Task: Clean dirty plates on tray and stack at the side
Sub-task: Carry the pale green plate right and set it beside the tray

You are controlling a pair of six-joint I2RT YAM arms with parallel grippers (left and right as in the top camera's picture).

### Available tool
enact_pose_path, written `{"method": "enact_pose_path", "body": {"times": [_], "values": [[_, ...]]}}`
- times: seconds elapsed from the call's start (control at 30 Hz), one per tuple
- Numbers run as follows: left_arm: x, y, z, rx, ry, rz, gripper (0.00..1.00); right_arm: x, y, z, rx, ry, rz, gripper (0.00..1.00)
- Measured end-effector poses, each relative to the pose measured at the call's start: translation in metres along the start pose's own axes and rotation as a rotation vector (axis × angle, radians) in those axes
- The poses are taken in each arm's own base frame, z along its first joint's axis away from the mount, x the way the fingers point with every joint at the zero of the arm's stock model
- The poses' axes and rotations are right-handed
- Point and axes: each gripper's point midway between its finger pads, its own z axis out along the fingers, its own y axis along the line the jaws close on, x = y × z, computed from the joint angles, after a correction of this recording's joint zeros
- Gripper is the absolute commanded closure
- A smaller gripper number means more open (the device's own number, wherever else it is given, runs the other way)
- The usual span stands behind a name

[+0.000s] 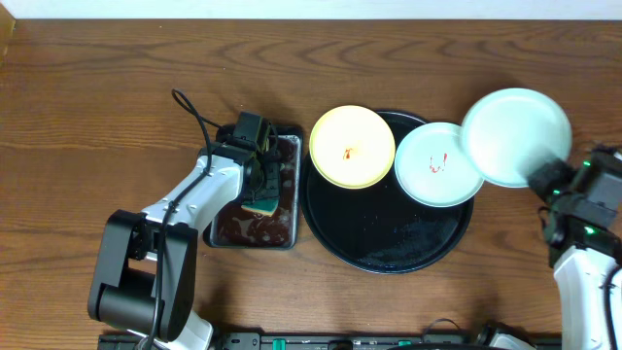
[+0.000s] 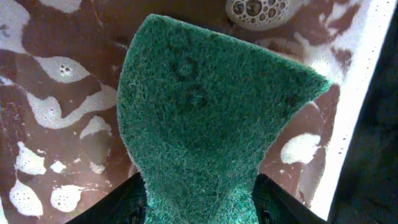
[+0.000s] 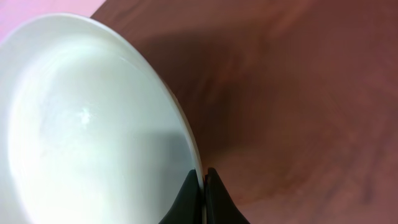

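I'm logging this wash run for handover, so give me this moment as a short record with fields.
left gripper: shut on green sponge, at the pan of brown soapy liquid
right gripper: shut on the rim of the held plate, pale mint-white, no smear visible, right of the tray
yellow plate: on the tray's upper left edge, red-orange smear
mint plate: on the tray's right part, red smear
stack at the side: none visible yet

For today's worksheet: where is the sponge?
Overhead, left side: the sponge, held by the left gripper, is over the soapy pan beside the black tray.
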Motion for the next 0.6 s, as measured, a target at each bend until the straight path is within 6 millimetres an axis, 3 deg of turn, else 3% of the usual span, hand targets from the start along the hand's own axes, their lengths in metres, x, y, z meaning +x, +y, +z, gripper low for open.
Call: {"method": "enact_pose_path", "body": {"times": [0.17,0.3,0.57,0.6], "values": [[0.000,0.000,0.000,0.000,0.000,0.000,0.45,-0.003,-0.047,0.010,0.100,0.020,0.239,0.99],[0.000,0.000,0.000,0.000,0.000,0.000,0.45,0.010,-0.078,0.024,0.185,0.073,0.350,0.99],[0.000,0.000,0.000,0.000,0.000,0.000,0.45,0.048,-0.106,0.050,0.285,0.200,0.403,0.99],[0.000,0.000,0.000,0.000,0.000,0.000,0.45,0.050,-0.108,0.052,0.291,0.209,0.405,0.92]]}}
